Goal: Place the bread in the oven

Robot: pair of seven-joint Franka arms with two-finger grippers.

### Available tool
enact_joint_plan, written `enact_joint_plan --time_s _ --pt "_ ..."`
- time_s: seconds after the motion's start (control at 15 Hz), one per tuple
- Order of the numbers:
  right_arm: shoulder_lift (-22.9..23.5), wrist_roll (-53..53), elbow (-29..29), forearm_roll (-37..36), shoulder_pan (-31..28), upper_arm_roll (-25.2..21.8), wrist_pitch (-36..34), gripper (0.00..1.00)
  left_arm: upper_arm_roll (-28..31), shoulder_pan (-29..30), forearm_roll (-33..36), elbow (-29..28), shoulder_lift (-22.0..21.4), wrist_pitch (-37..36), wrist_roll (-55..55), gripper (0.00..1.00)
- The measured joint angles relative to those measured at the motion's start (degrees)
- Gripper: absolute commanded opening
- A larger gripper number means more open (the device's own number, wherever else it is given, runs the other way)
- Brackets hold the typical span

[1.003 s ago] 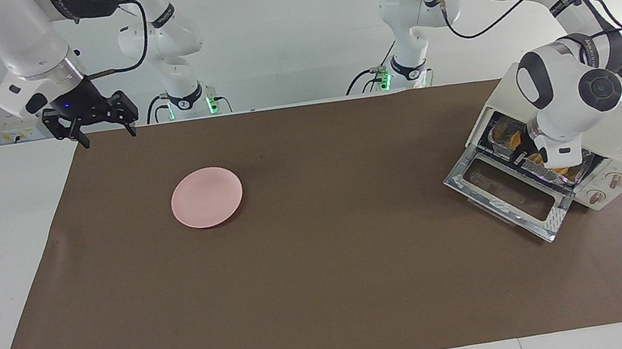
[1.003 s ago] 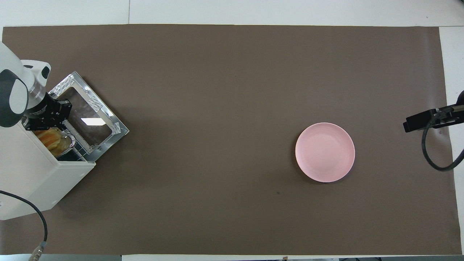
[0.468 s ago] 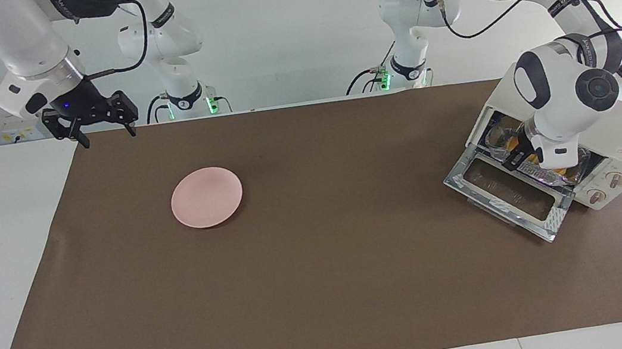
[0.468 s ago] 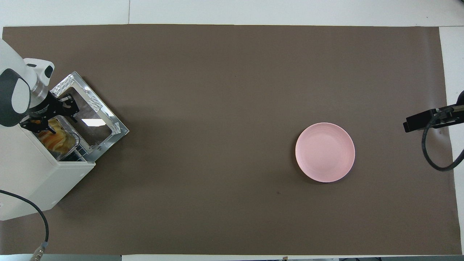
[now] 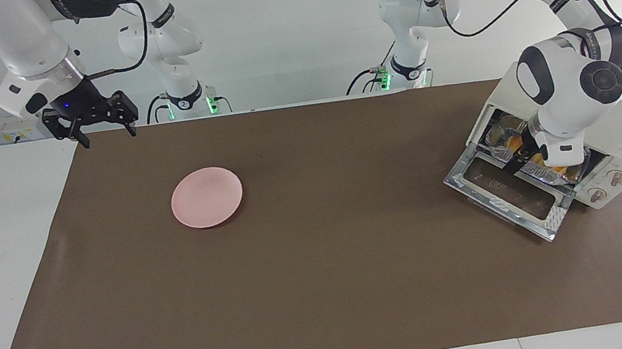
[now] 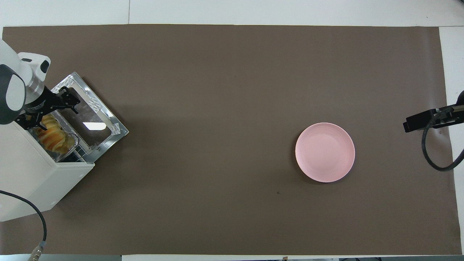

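Golden bread (image 6: 53, 137) lay in its foil tray (image 6: 72, 142) inside the oven (image 6: 34, 177), door down.
We saw our left gripper (image 6: 49, 112), fingers spread and empty, above the loaf's end; our right gripper (image 5: 98, 123), open, waited over the table edge.

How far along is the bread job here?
Done: the bread lies in its foil tray inside the oven. In hand: the open left gripper sits at the oven mouth. Left: closing the door. The right gripper waits, open.
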Motion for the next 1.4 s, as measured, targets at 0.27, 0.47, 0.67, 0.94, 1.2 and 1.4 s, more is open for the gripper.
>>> enact_joint_plan --time_s 0.27,0.47,0.67,0.94,1.2,1.4 --pt "0.00 0.00 0.00 0.00 0.00 0.00 0.00 1.00 -0.35 -0.14 -0.02 1.17 -0.15 -0.55 0.22 1.00" --pt "0.00 0.00 0.00 0.00 0.00 0.00 0.00 1.00 -1.71 -0.29 -0.79 4.21 -0.85 -1.70 0.37 1.00" --pt "0.00 0.00 0.00 0.00 0.00 0.00 0.00 1.00 -2.54 -0.51 -3.47 7.08 -3.70 -1.93 1.48 1.00" --pt "0.00 0.00 0.00 0.00 0.00 0.00 0.00 1.00 -2.74 -1.10 -4.25 8.09 -10.01 -4.02 9.23 1.00" --pt "0.00 0.00 0.00 0.00 0.00 0.00 0.00 1.00 -2.01 -0.86 -4.24 7.79 -15.65 -7.34 22.64 1.00" --pt "0.00 0.00 0.00 0.00 0.00 0.00 0.00 1.00 -1.69 -0.75 -4.24 7.54 -16.79 -7.15 24.91 1.00"
